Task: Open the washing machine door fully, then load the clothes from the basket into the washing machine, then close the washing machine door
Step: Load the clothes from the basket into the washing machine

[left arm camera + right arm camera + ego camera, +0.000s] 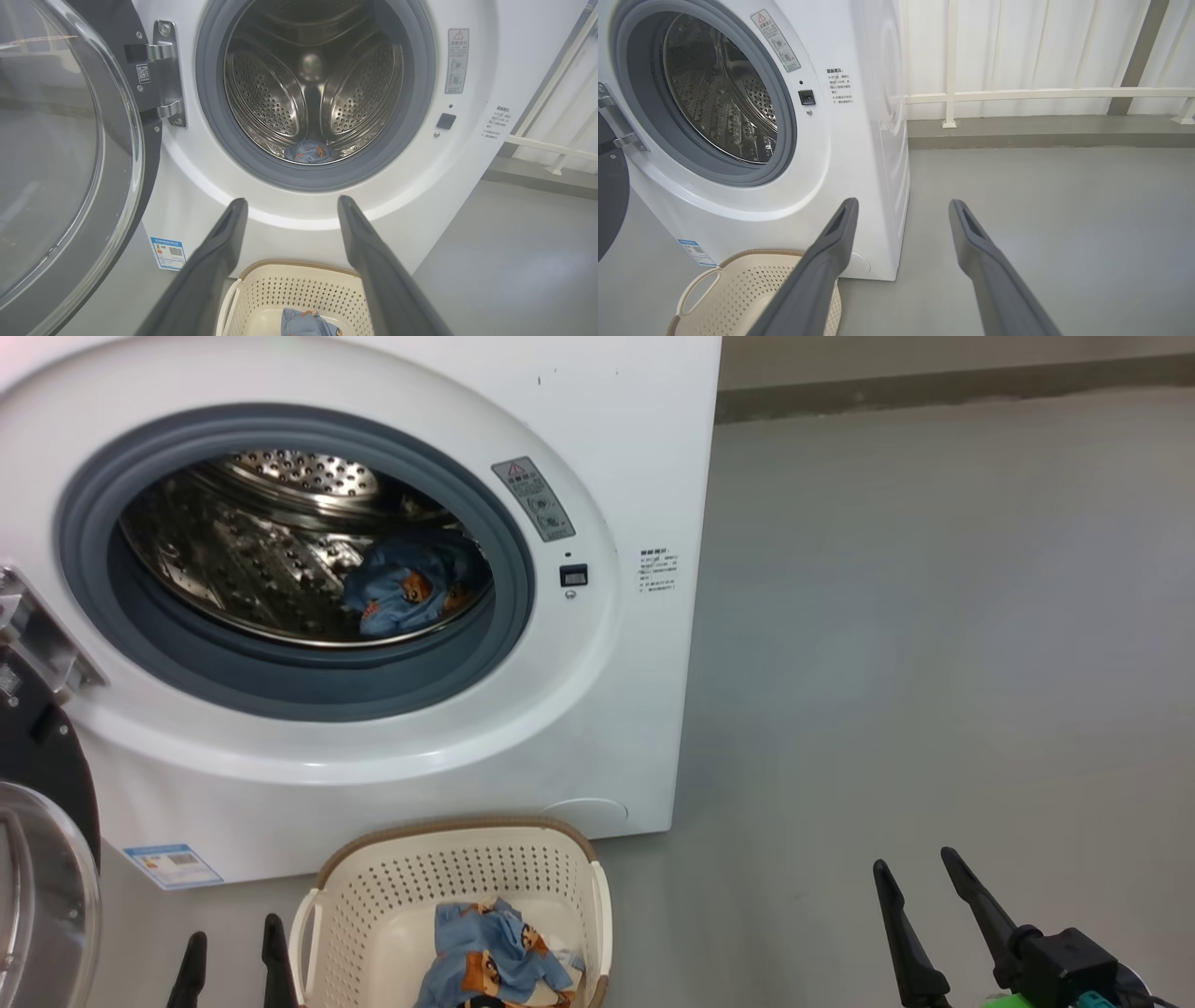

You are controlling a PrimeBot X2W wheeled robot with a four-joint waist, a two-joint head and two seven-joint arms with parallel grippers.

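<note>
In the head view the left pincer (pixel 233 957) stands released, its two dark fingers apart and empty, and the right pincer (pixel 920 896) is likewise spread wide and holds nothing. Just to the right of the left pincer, and well to the left of the right one, sits one cream basket (pixel 448 829) with two white handles, holding a small heap of blue printed clothes (pixel 490 952). Beyond the left pincer's tips rises the one white washing machine (pixel 607 429), its grey-blue gasket (pixel 308 681) ringing a steel drum (pixel 243 551) in which one blue garment (pixel 411 588) lies. The washing machine door (pixel 37 859) hangs open to the left of the left pincer, beside a blue label (pixel 173 865) on the machine's lower corner. The right pincer hovers over bare grey floor (pixel 934 663). The left wrist view looks straight between its two parted fingers into the drum, with the garment low at the front, the basket directly beneath the fingers and the door's glass bowl to their left; it adds the steel hinge (pixel 168 74) with its two knuckles. The right wrist view, between its own two spread fingers, takes in the machine's side panel to the left, one basket handle to the left of the left finger, and ahead a white panelled wall (pixel 1041 46) with rails above the floor.
</note>
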